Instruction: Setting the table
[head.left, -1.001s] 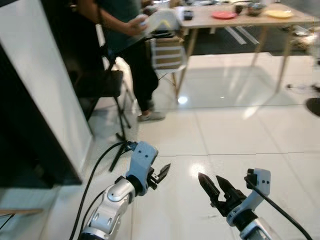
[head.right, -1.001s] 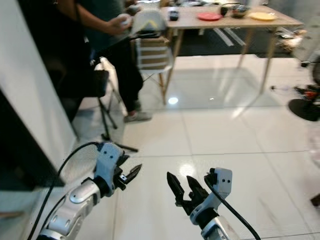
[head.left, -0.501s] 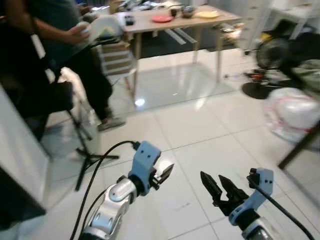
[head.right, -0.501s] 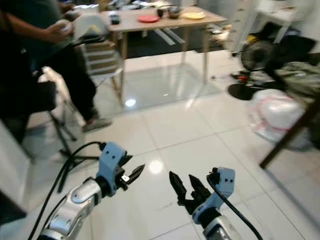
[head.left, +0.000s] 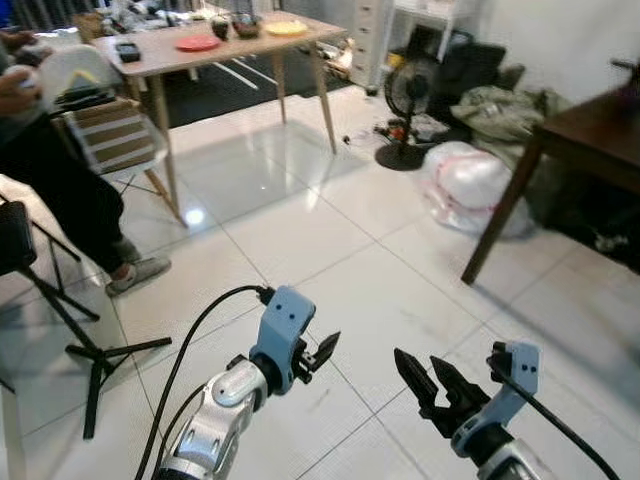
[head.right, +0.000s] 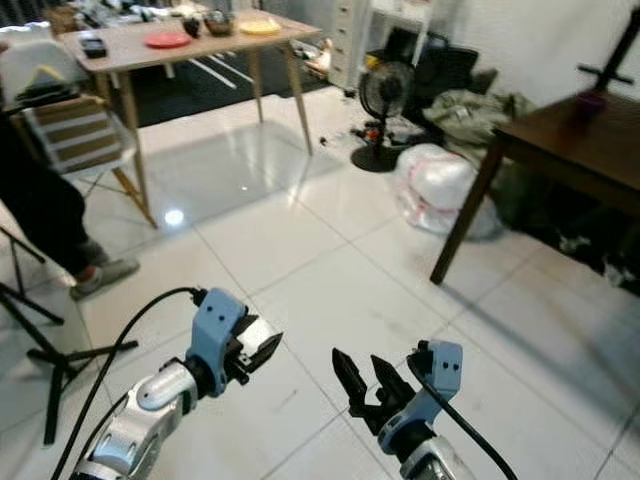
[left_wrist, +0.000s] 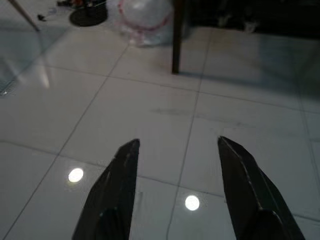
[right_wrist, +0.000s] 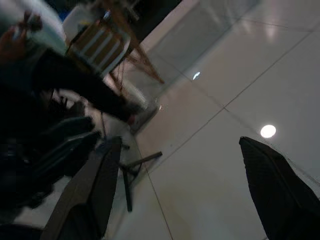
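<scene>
From my head camera, my left gripper (head.left: 322, 352) and right gripper (head.left: 422, 376) hover empty over white floor (head.left: 330, 240), fingers parted. Far off stands a table (head.left: 150, 58) bearing a red plate (head.left: 197, 43) and yellow plate (head.left: 285, 28); a person (head.left: 50, 190) stands beside it. My left wrist shows spread fingers (left_wrist: 117, 195) above tile. My right wrist shows fingers (right_wrist: 95, 185) wide apart, facing a chair (right_wrist: 102, 42).

We see a glossy white tiled floor (head.left: 330, 230) that mirrors the lamps, a pale matt wooden table (head.left: 215, 50), a dark polished wooden table (head.right: 580, 140), a shiny crinkled plastic bag (head.left: 470, 185), and silver metal arms with smooth blue plastic wrist housings.
</scene>
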